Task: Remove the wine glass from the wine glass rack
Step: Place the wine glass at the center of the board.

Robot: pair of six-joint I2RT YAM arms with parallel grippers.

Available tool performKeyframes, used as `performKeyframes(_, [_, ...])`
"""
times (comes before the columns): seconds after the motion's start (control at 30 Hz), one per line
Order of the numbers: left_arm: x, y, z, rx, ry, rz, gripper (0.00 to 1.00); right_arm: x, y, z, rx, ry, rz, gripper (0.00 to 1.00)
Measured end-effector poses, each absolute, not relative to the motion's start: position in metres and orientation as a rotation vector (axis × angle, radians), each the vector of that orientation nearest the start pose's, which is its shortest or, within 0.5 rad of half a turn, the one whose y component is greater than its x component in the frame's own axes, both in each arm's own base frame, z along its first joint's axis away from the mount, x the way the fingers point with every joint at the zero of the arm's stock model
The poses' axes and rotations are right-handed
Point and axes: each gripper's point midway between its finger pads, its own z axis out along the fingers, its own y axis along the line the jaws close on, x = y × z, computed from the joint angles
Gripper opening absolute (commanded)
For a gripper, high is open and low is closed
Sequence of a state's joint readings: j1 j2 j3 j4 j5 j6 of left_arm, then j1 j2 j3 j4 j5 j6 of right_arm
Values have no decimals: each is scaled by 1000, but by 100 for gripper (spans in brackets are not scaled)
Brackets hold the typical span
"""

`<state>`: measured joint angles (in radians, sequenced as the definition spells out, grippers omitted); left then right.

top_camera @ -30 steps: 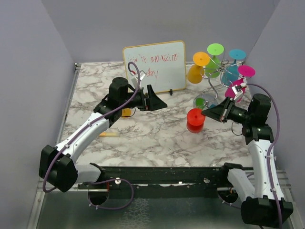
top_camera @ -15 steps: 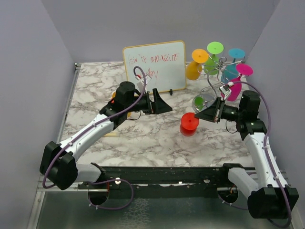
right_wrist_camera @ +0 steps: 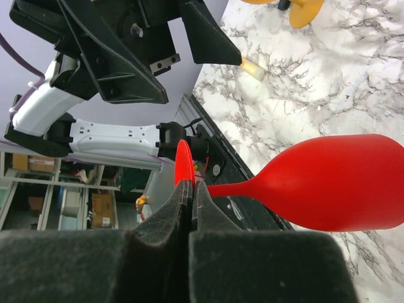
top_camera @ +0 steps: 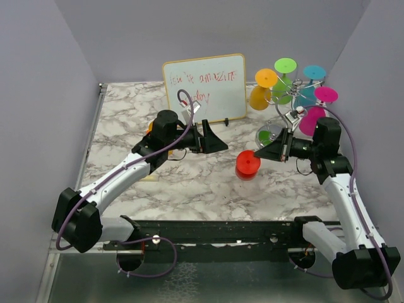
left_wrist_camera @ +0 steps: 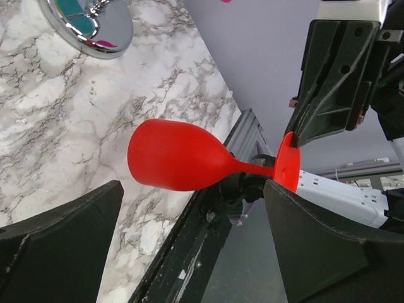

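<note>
surface: marble table [top_camera: 126,117] | on it: whiteboard [top_camera: 205,88], wine glass rack [top_camera: 268,132]

Left arm [top_camera: 120,177], right arm [top_camera: 349,197]: white link shells, bulky black joint housings, bases bolted on black rail [top_camera: 221,230]. Purple cable [top_camera: 149,276] loops below rail, runs up each arm. Right gripper [right_wrist_camera: 189,187]: black wedge fingers [right_wrist_camera: 145,252], grainy surface.
</note>
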<state>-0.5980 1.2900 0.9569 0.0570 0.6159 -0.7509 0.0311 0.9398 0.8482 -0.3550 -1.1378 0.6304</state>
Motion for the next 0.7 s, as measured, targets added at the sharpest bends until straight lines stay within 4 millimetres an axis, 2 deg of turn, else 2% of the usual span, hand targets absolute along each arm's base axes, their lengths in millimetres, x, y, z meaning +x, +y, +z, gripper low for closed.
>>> performKeyframes(0.3, [237, -322, 283, 422, 1945, -1525, 94, 209, 172, 278, -105, 2087, 1442, 1])
performKeyframes(0.7, [224, -324, 283, 491, 1911, -1591, 94, 195, 171, 297, -108, 2007, 1416, 1])
